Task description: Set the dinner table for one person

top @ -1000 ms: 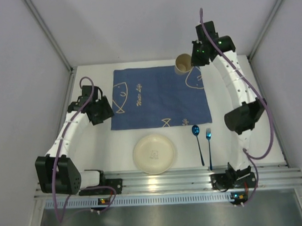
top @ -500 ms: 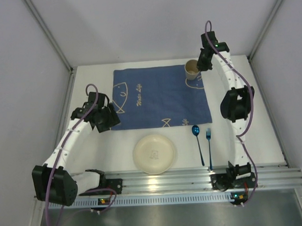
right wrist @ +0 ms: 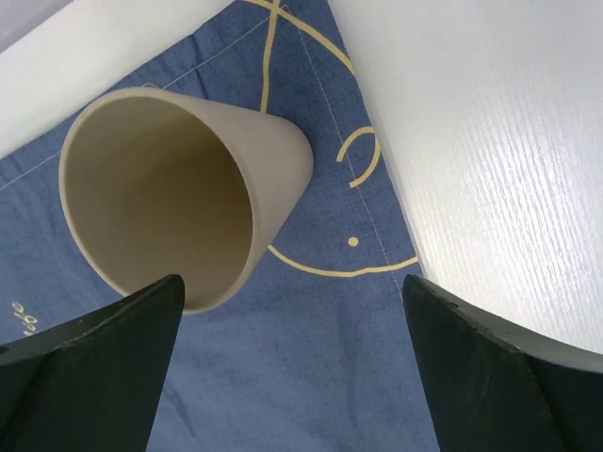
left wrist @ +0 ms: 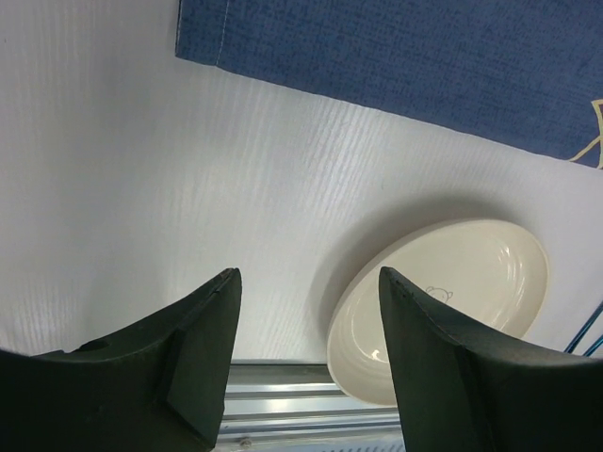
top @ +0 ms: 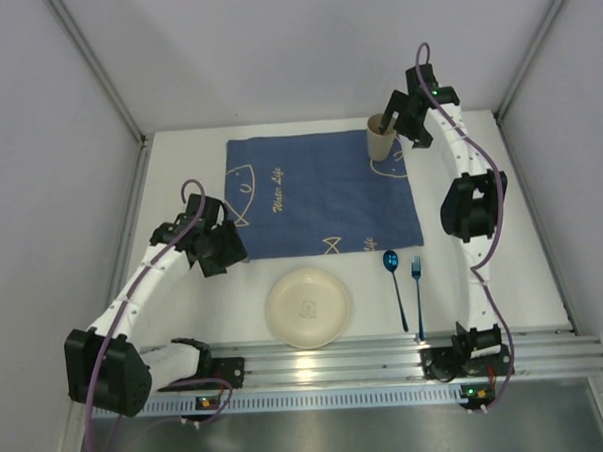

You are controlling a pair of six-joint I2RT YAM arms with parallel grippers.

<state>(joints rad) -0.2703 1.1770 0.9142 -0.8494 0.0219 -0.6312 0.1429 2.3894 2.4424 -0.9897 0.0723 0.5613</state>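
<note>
The dinner table point(top: 188, 151) is a white top with a dark blue fish-print cloth point(top: 320, 195) spread on it. A beige cup point(top: 381, 139) stands upright on the cloth's far right corner. My right gripper point(top: 390, 125) hovers just above it, open, with the left finger over the cup's mouth and the cup's right side between the fingers point(right wrist: 94, 377). A cream plate point(top: 308, 307) lies in front of the cloth. My left gripper point(top: 231, 259) hangs open and empty to the plate's left. In the left wrist view the plate point(left wrist: 452, 282) shows past the right finger point(left wrist: 443, 367).
A blue spoon point(top: 391, 264) and a blue fork point(top: 417, 273) lie side by side to the right of the plate. A slotted aluminium rail point(top: 338, 363) runs along the near edge. Grey walls enclose the left, right and far sides.
My right gripper has opened and let go of the cup, which now stands on the cloth's far right corner. The left arm has swung nearer, toward the plate.
</note>
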